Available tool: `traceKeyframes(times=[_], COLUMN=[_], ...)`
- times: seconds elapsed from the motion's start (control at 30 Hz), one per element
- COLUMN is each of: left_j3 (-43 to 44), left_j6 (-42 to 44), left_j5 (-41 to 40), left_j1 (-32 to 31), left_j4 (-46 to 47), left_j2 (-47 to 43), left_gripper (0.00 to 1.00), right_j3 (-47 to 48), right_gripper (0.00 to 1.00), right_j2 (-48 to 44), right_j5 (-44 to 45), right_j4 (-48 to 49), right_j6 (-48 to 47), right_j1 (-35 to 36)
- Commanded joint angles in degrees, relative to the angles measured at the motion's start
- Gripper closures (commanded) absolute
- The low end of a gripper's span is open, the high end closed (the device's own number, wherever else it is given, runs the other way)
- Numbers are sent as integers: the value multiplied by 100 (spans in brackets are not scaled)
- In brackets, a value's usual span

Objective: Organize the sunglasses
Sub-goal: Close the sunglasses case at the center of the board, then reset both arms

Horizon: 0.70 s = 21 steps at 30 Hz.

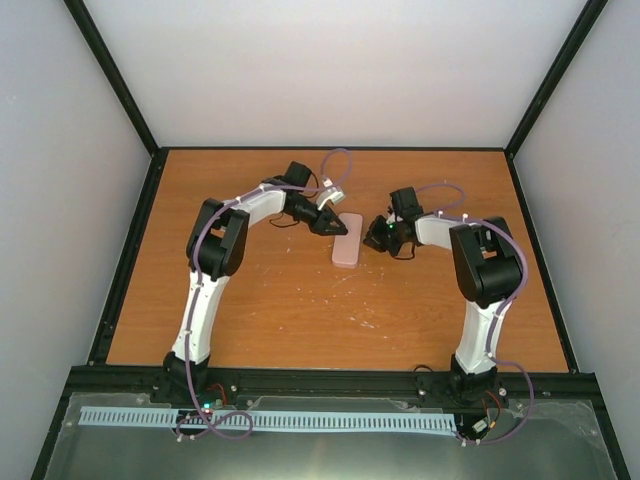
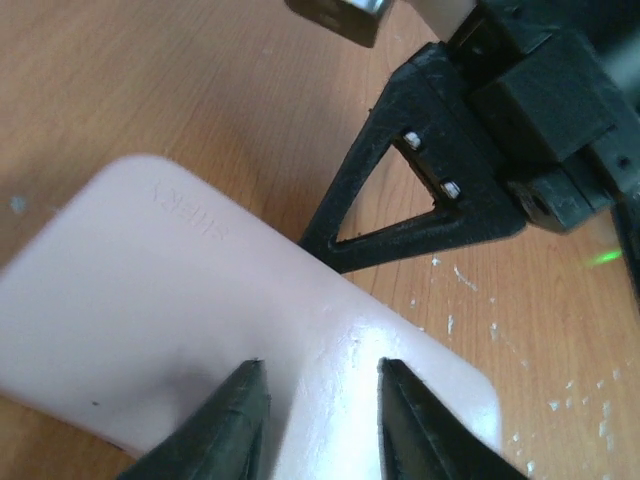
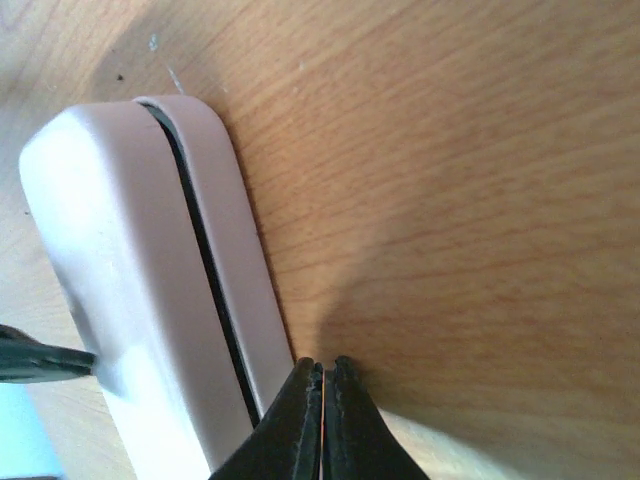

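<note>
The sunglasses are hidden; none of the views shows them. A pale pink oblong case (image 1: 348, 241) lies mid-table, its lid down with a thin dark seam along the side (image 3: 190, 230). My left gripper (image 1: 330, 222) hovers at the case's far end, its jaws a little open over the pink lid (image 2: 200, 300) with nothing between them (image 2: 318, 365). My right gripper (image 1: 375, 238) is shut and empty, its tips (image 3: 322, 363) down at the table right beside the case's lower rim. From the left wrist it appears as a black triangular finger (image 2: 400, 210) against the case's far edge.
A light blue patch (image 3: 20, 430) shows beyond the case at the lower left of the right wrist view. The wooden table (image 1: 300, 310) has small white flecks near the case. Black frame rails (image 1: 130, 250) and white walls enclose it.
</note>
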Motion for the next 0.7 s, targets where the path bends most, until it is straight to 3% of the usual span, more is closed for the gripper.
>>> traceKeyframes(times=[0.0, 0.07, 0.1, 0.13, 0.2, 0.33, 0.5, 0.67], left_j3=[188, 266, 261, 242, 152, -599, -2270, -3306], left_j6=[14, -147, -197, -226, -256, -656, -1360, -1657], left_j5=[122, 321, 367, 366, 302, -25, -943, -1713], left_j1=[388, 711, 874, 1014, 1304, 1814, 2511, 3196], left_j4=[114, 252, 333, 411, 531, 1142, 2017, 2130], left_j2=[-691, -934, -1074, -1220, -1521, -2386, -3406, -3936], left_gripper=[56, 30, 5, 1, 0, 0, 0, 0], right_j3=[252, 403, 486, 557, 697, 749, 734, 845], right_gripper=[96, 93, 92, 91, 85, 64, 60, 59], right_j2=[-522, -802, -930, -1065, -1290, -1627, -1731, -1596], right_j5=[655, 1004, 1174, 1340, 1612, 1631, 1840, 2255], right_j4=[-1189, -1723, -1968, -2181, -2531, -2723, -2864, -3243], right_j6=[-524, -757, -865, -974, -1131, -1313, -1496, -1611], right_j1=[11, -6, -19, -46, -113, -441, -726, -746])
